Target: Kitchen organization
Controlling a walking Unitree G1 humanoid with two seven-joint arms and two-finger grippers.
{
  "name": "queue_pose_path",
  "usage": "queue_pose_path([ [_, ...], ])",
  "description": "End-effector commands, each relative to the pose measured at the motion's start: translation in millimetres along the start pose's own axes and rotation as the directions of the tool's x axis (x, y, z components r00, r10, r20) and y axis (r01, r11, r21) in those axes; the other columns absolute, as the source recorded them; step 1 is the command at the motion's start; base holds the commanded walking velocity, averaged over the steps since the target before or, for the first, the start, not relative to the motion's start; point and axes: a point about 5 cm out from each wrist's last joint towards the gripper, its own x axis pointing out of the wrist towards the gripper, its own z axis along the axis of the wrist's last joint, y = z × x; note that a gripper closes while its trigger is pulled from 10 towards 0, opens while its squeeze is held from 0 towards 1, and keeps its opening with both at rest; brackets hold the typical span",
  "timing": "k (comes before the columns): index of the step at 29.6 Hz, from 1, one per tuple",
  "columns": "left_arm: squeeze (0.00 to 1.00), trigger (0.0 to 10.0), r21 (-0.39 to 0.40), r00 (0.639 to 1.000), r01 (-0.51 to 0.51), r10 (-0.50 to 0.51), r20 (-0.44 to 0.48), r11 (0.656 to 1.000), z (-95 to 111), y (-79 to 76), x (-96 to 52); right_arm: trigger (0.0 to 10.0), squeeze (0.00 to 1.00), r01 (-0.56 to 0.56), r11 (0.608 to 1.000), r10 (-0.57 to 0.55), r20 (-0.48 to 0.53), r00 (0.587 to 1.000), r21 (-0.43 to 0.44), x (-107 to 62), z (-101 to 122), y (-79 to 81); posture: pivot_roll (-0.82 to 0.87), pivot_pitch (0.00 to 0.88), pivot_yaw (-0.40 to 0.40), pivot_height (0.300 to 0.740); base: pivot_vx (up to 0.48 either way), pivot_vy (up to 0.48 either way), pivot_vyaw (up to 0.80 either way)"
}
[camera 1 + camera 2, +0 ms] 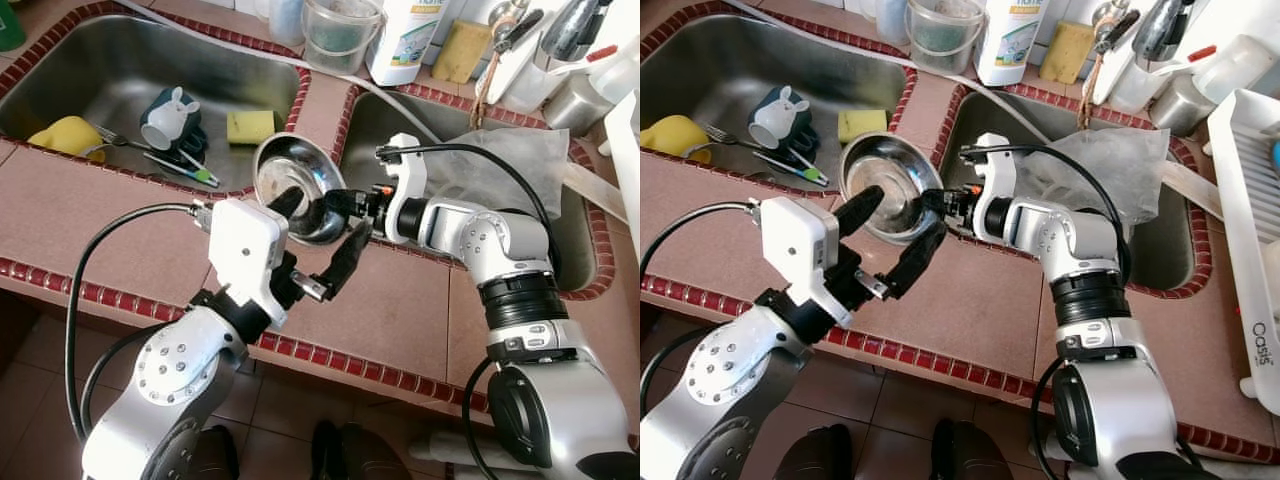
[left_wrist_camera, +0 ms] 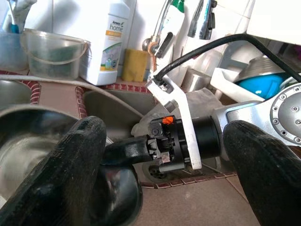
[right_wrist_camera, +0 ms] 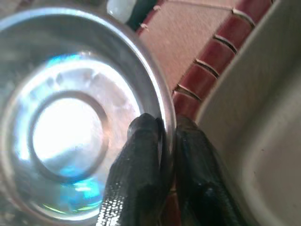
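**Steel bowl held at the rim between two sinks**

Head views: the right gripper pinches the rim of the steel bowl, tilted above the tiled counter between the two sinks. The left gripper waits just beside it, fingers spread apart and grasping nothing.

Left wrist view: its black fingers frame the other wrist.

Right wrist view: both pads clamp the bowl's edge.

Likely a handover or placing; next needs a steady carry.

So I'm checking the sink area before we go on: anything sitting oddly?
Yes: the steel bowl is tipped up on the tiled divider between the sinks, not flat. The right tool pinches its rim; the left tool is open beside it.
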Motion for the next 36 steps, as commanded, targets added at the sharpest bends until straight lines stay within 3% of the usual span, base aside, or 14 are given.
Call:
queue_pose_path([
  [1,0.00,10.0,-0.011,1.000,0.016,-0.016,0.006,1.000,-0.8,-5.8,-0.2,0.0,0.00,0.024,1.000,-0.024,-0.005,1.000,0.005,-4.5,-4.9,-6.8,-0.04,0.267,-0.191,0.711,0.000,0.000,0.00],
  [15,0.00,10.0,-0.014,1.000,0.014,-0.014,0.013,1.000,-0.4,-4.4,1.5,0.0,0.00,0.015,0.999,-0.020,0.106,0.994,0.047,-10.2,8.8,-10.3,-0.04,0.262,-0.184,0.711,0.000,0.000,0.00],
  [22,0.00,10.0,-0.014,1.000,0.011,-0.011,0.015,1.000,-0.8,-3.2,3.2,0.0,0.00,-0.015,0.999,0.007,0.225,0.974,0.031,-12.7,21.6,-9.1,-0.04,0.255,-0.181,0.711,0.000,0.000,0.00],
  [23,0.00,10.0,-0.016,1.000,0.005,-0.004,0.020,1.000,-0.3,-2.0,4.2,0.0,0.00,-0.025,0.999,0.017,0.280,0.960,0.027,-14.0,26.5,-8.6,-0.04,0.252,-0.179,0.711,0.000,0.000,0.00],
  [27,0.00,10.0,-0.019,1.000,-0.007,0.007,0.026,1.000,0.6,0.0,5.5,0.0,0.00,-0.024,0.999,0.009,0.317,0.948,0.043,-14.6,30.2,-8.9,-0.04,0.249,-0.179,0.711,0.000,0.000,0.00],
  [36,0.00,10.0,-0.063,0.996,-0.074,0.076,0.040,0.995,1.0,12.3,11.4,0.0,0.00,0.058,0.993,0.003,0.504,0.864,-0.106,-18.2,44.5,-3.1,-0.03,0.216,-0.158,0.711,0.000,0.000,0.00],
])
